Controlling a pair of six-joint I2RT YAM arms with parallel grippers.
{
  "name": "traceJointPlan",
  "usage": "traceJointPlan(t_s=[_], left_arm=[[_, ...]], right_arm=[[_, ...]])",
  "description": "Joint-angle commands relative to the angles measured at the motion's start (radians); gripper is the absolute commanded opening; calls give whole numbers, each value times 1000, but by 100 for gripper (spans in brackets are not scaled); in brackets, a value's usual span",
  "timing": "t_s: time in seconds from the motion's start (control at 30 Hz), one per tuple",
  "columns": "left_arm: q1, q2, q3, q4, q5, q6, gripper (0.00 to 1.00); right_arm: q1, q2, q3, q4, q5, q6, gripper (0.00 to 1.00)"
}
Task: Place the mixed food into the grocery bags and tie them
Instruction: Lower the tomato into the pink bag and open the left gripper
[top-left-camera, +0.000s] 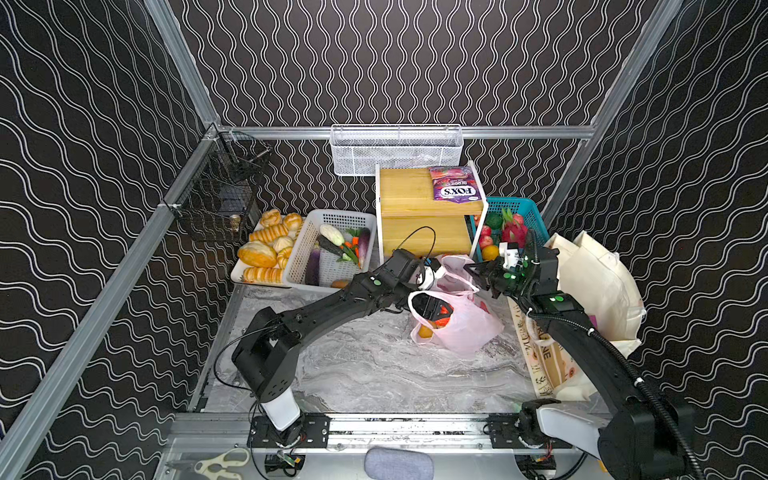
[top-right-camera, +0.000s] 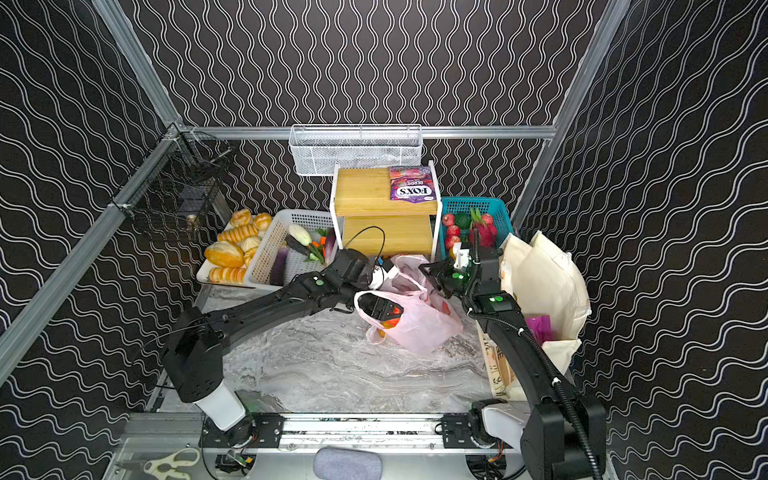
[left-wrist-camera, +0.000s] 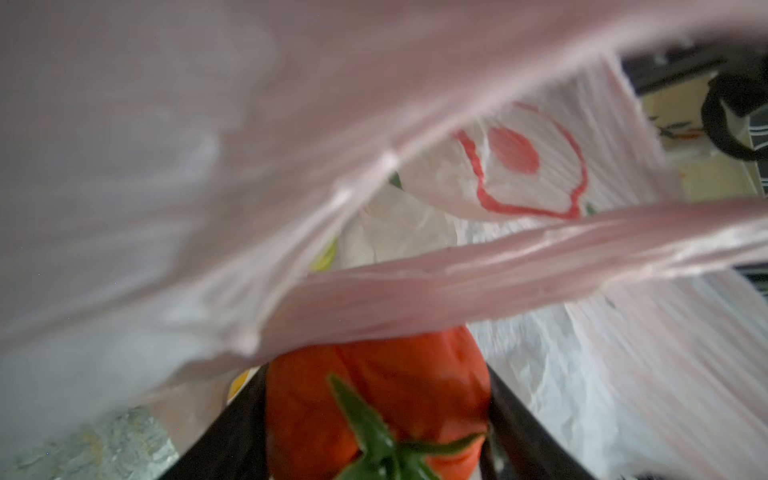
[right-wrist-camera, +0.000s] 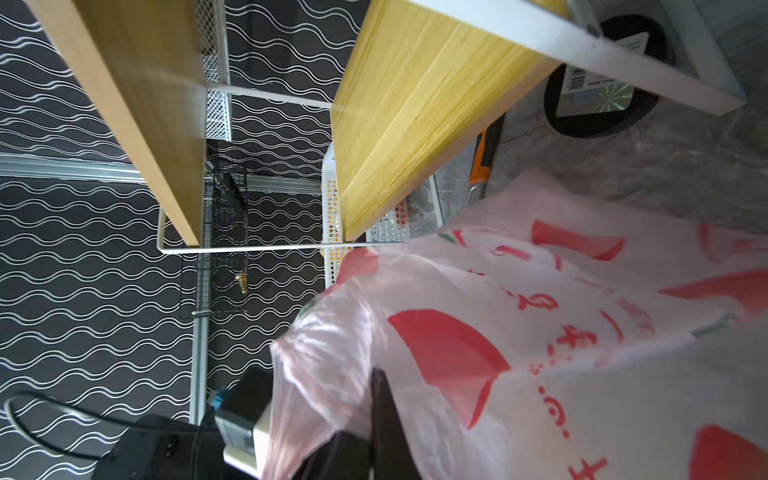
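The pink plastic bag (top-left-camera: 461, 332) (top-right-camera: 419, 332) with red apple prints lies mid-table, its mouth facing left. My left gripper (top-left-camera: 434, 309) (left-wrist-camera: 376, 370) reaches into that mouth, shut on a red tomato-like vegetable (top-left-camera: 444, 311) (left-wrist-camera: 415, 374) with a green stem. A yellow item (top-left-camera: 426, 331) lies in the bag below it. My right gripper (top-left-camera: 478, 276) (right-wrist-camera: 378, 374) is shut on the bag's far upper edge (right-wrist-camera: 332, 374) and holds it up. The cream canvas tote (top-left-camera: 594, 286) (top-right-camera: 544, 282) stands at the right with a purple packet (top-right-camera: 539, 326) inside. A purple FOX'S packet (top-left-camera: 457, 189) lies on the wooden shelf (top-left-camera: 411, 195).
A white basket (top-left-camera: 345, 214) of vegetables and a tray of bread rolls (top-left-camera: 266, 249) sit at the back left. A teal basket (top-left-camera: 513, 206) of fruit is right of the shelf. A white wire basket (top-left-camera: 395, 149) hangs on the back rail. Scissors (top-left-camera: 220, 461) lie at the front.
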Motion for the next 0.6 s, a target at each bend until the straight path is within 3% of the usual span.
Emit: traceJointPlan(t_s=[0.0,0.33,0.57], left_arm=[[-2,0,-8,170,-108,-77,74],[-1,10,49,72,-144,26,98],[1,-76,15,-1,-273,79,98]], right_arm=[[0,-8,-7,59,-7,38,0],[-4,-21,-28,69,58,83,0],[-18,-19,-14,37,82,75,0]])
